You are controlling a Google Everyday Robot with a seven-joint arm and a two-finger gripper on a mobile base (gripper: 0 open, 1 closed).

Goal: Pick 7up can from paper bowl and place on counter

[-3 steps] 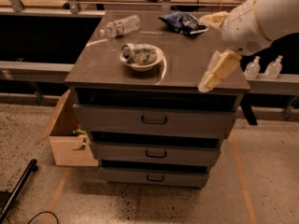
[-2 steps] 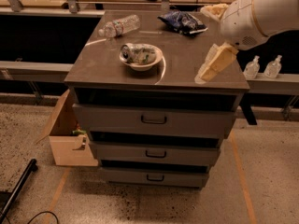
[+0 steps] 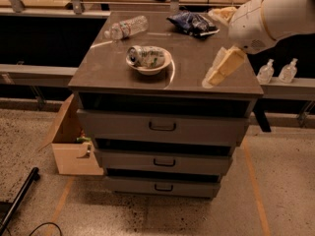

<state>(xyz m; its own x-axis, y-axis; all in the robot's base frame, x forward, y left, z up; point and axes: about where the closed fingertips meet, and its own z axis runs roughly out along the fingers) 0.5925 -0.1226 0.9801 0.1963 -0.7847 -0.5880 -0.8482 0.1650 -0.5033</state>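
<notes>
The 7up can (image 3: pixel 144 55) lies on its side in the paper bowl (image 3: pixel 149 69), on the left-middle of the dark counter (image 3: pixel 192 50). The can shows a silver end and a green-and-white side. My gripper (image 3: pixel 211 78) hangs from the white arm at the right. It points down and to the left over the counter's front right part, well to the right of the bowl and apart from it. It holds nothing that I can see.
A clear plastic water bottle (image 3: pixel 126 27) lies at the counter's back left. A dark blue snack bag (image 3: pixel 193 22) lies at the back right. An open cardboard box (image 3: pixel 73 144) stands on the floor left of the cabinet. Two small bottles (image 3: pixel 266 71) stand on a ledge at the right.
My gripper has moved a little to the left, closer in over the counter's front right part. The can and bowl have not moved.
</notes>
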